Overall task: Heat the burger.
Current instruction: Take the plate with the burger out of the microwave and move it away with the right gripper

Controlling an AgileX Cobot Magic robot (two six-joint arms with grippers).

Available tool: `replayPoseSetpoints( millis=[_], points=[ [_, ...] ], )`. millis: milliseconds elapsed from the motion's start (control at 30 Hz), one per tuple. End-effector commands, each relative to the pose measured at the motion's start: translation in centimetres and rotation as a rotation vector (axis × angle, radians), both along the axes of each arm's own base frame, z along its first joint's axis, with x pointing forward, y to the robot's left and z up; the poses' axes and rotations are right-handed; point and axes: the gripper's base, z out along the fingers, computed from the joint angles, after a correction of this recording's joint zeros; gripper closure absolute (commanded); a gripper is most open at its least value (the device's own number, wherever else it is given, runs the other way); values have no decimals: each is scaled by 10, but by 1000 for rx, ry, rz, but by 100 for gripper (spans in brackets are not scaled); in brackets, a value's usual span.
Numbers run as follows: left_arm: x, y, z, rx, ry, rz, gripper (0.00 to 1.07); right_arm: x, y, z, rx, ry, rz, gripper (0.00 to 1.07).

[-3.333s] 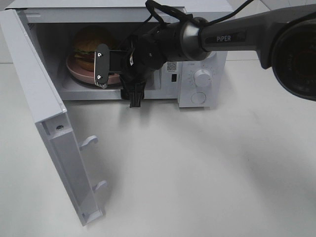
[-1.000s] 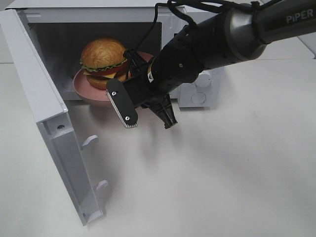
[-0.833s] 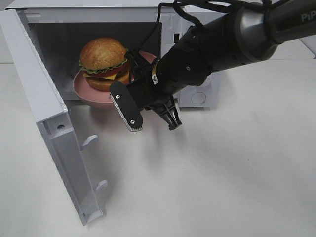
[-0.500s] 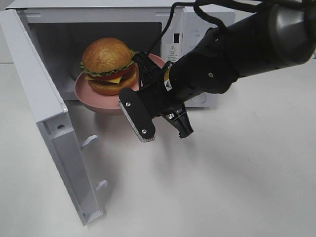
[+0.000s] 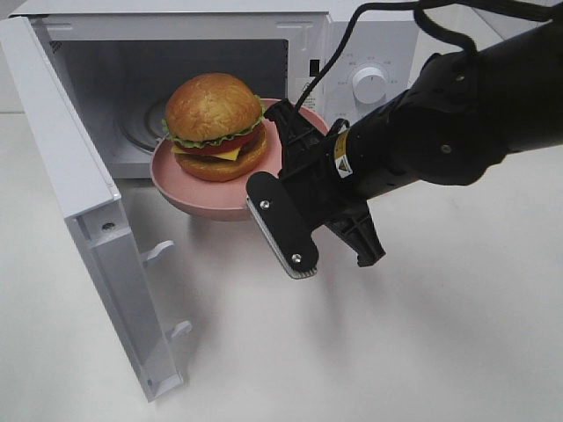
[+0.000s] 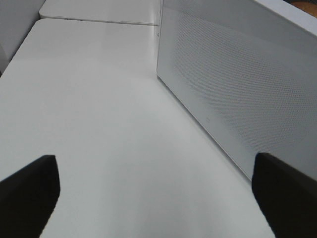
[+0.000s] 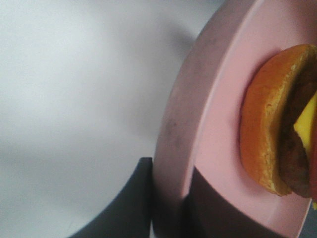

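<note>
Burger (image 5: 215,125) sits on a pink plate (image 5: 189,198), held off the table just in front of the microwave (image 5: 202,22) mouth, door (image 5: 84,220) swung wide. Right gripper (image 7: 168,206) pinches the plate's rim on the side away from the door, jaws narrow, one finger under and one over; burger lies just beside the fingertips, not touching. Left gripper (image 6: 153,196) stands wide, holding nothing, outside the microwave's open door.
</note>
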Motion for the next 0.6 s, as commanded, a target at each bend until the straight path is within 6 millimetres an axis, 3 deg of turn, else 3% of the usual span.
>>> replayPoseSetpoints(
  millis=[33,600],
  points=[
    [0,-1,0,-6,-13,-1,9,-5,1,17,66,-63,26,107],
    [0,-1,0,-6,-13,-1,9,-56,-47,49,107,-78,-37,107]
  ],
)
